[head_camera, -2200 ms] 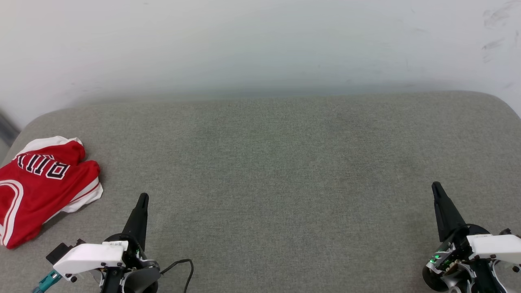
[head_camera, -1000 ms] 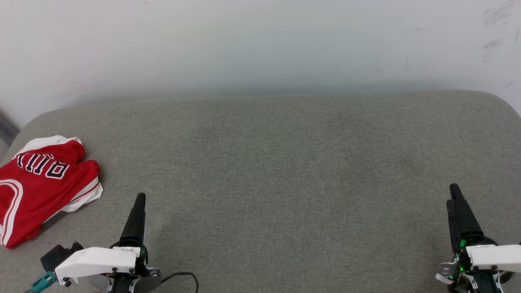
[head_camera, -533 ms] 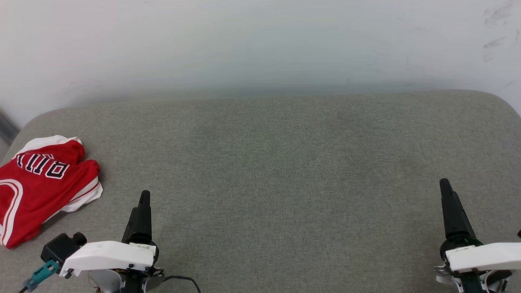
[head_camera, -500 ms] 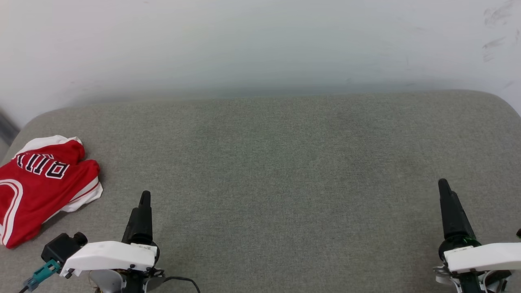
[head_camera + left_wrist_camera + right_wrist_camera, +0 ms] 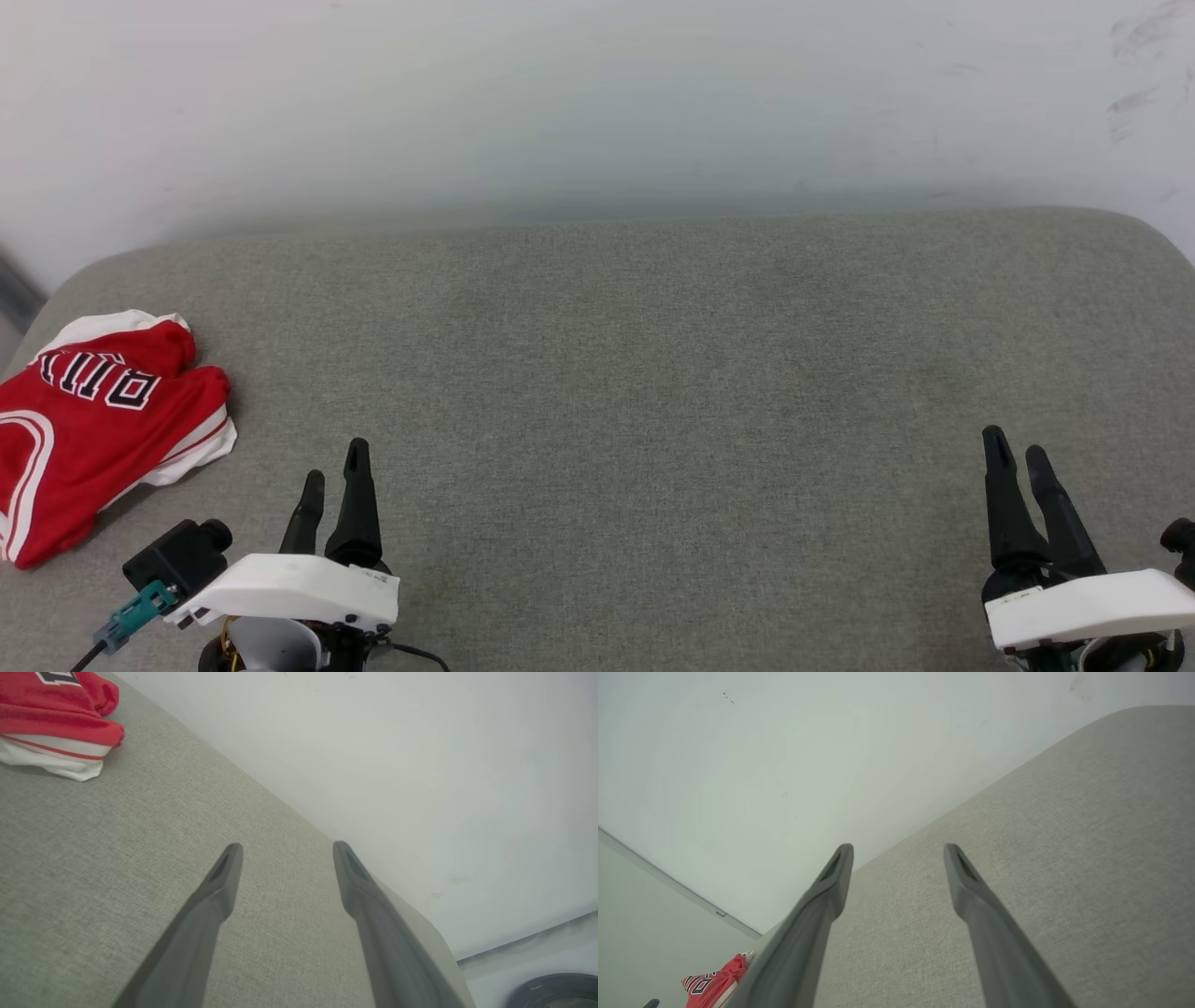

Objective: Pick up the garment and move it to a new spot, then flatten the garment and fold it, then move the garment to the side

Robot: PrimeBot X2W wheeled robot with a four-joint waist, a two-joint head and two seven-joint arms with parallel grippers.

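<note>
The garment (image 5: pixel 89 439), a red jersey with white trim and black lettering, lies crumpled at the far left of the grey cushion, partly cut off by the frame edge. It also sits at the top left of the left wrist view, garment (image 5: pixel 56 723), and small at the bottom left of the right wrist view, garment (image 5: pixel 712 987). My left gripper (image 5: pixel 334 459) hovers open at the lower left, right of the jersey and apart from it, holding nothing. At the lower right, my right gripper (image 5: pixel 1013 443) is open and empty too. Open jaws show in both wrist views: left gripper (image 5: pixel 285 849), right gripper (image 5: pixel 899 851).
A wide grey fabric cushion (image 5: pixel 616 373) spans the view, with rounded far corners. A pale wall (image 5: pixel 597 103) rises directly behind it. A cable and teal connector (image 5: pixel 126 621) hang off my left wrist.
Both arms have rolled at the wrist, so two fingers now show on each gripper instead of one. The left gripper shifted slightly right. The jersey has not moved.
</note>
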